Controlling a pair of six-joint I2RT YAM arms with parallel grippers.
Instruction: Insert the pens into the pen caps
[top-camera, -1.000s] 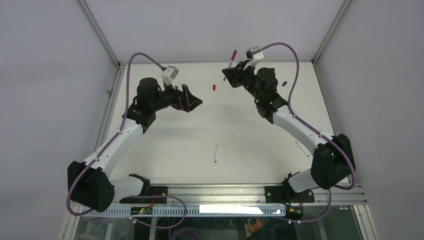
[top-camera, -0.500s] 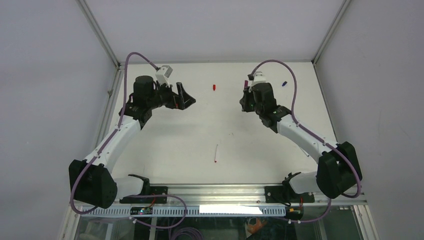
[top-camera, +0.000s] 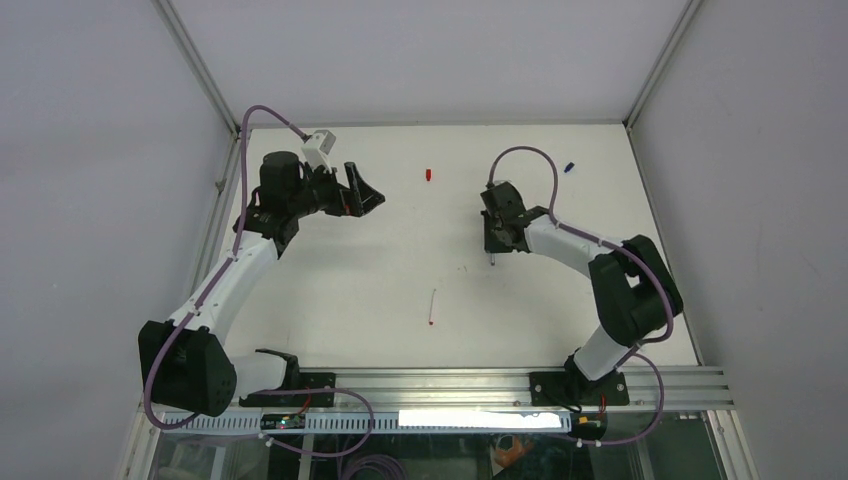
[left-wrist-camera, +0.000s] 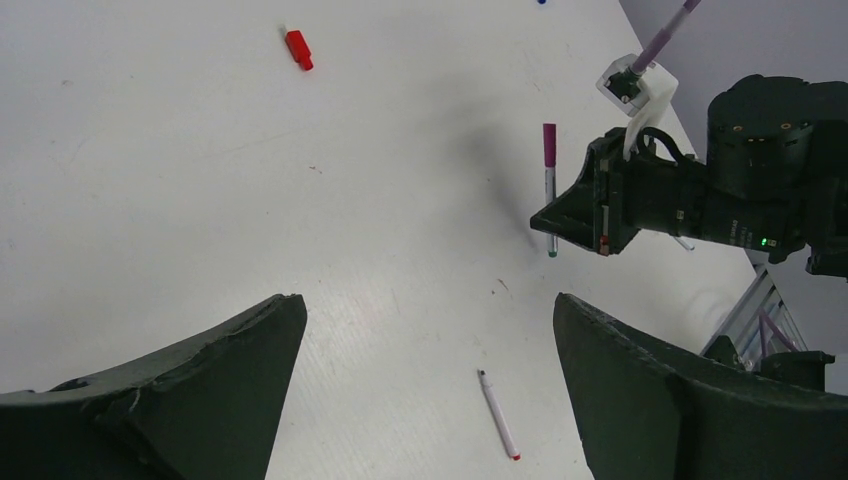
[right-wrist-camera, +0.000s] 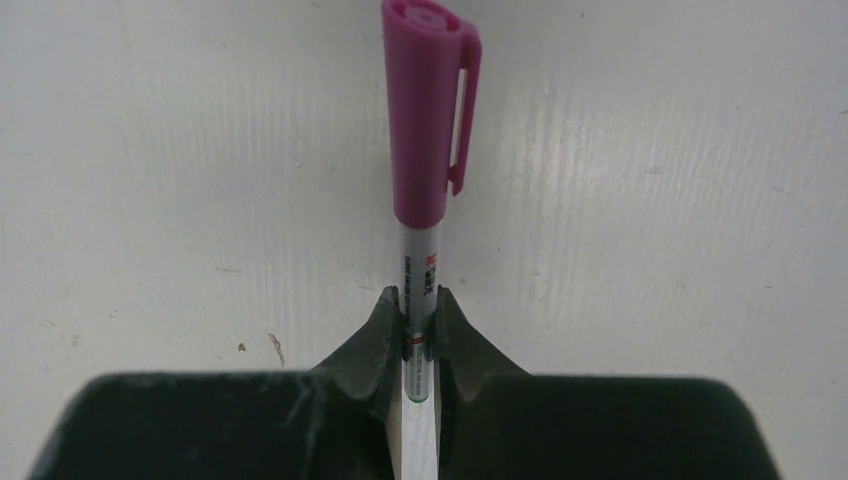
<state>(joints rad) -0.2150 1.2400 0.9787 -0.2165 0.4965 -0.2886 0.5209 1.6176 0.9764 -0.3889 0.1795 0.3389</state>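
White table, grey walls; red cap lies between the two sets of fingers, blue cap is beyond the right ones, and a loose pen lies nearer the bases. Since a second ago the right fingers have dropped toward the table, pinching the magenta-capped pen upright, cap on top. Left fingers are spread and have shifted slightly left.

We look down on a white table with a matte, faintly ribbed top that carries a few small dark specks. Plain pale grey panels close it in: a back wall, a left wall and a right wall. Slim metal posts run along the corners where they meet. A silver rail lies along the table's near edge, and below it a bright white strip glares. The light is soft and even.
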